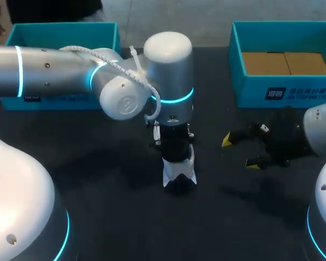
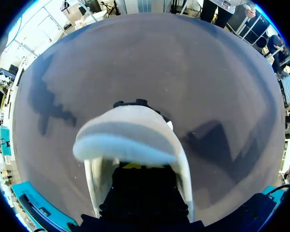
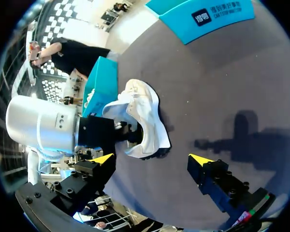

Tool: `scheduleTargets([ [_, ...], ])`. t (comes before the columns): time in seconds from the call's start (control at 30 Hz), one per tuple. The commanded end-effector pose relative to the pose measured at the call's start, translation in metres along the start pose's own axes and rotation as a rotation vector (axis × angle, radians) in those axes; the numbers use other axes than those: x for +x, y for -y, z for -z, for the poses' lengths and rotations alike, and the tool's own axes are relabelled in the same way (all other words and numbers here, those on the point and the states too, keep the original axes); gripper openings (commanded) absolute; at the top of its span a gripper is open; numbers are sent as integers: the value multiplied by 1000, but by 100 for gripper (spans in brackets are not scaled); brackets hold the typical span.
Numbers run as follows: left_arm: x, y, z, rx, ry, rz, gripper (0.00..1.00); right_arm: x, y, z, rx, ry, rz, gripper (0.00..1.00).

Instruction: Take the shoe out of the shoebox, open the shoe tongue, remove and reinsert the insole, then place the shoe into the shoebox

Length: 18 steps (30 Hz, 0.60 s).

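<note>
While the shoe [image 3: 147, 113] hides its tips, left pincer [image 1: 176, 156] is shut inside it | right pincer [image 3: 151, 159] wide

A dark label [image 1: 300, 92] with white characters is showing on the front wall of the right teal box [image 1: 250, 87]. A smaller one [image 1: 30, 98] is peeking out, half hidden, on the left teal box [image 1: 60, 31]. Neither is reading legibly.

Dark matte table [image 1: 125, 231], soft shadows, even light
</note>
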State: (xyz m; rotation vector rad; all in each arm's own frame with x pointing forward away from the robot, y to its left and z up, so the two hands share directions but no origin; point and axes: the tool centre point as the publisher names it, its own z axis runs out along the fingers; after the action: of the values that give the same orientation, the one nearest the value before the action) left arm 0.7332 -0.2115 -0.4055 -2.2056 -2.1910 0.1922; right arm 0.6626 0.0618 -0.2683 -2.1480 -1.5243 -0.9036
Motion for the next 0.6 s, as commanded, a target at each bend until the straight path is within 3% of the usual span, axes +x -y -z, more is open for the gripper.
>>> scheduleTargets([
  [0.03,0,3,4,-23,17,3,0,1,2,0,-3,5,-2,100],
  [0.23,-1,9,29,-73,60,-12,0,1,2,0,-3,5,-2,100],
  [0.33,-4,13,31,-87,60,-32,0,1,2,0,-3,5,-2,100],
  [0.43,-7,13,21,-105,33,-38,0,1,2,0,-3,5,-2,100],
  [0.6,-11,10,9,-67,43,-33,0,1,2,0,-3,5,-2,100],
])
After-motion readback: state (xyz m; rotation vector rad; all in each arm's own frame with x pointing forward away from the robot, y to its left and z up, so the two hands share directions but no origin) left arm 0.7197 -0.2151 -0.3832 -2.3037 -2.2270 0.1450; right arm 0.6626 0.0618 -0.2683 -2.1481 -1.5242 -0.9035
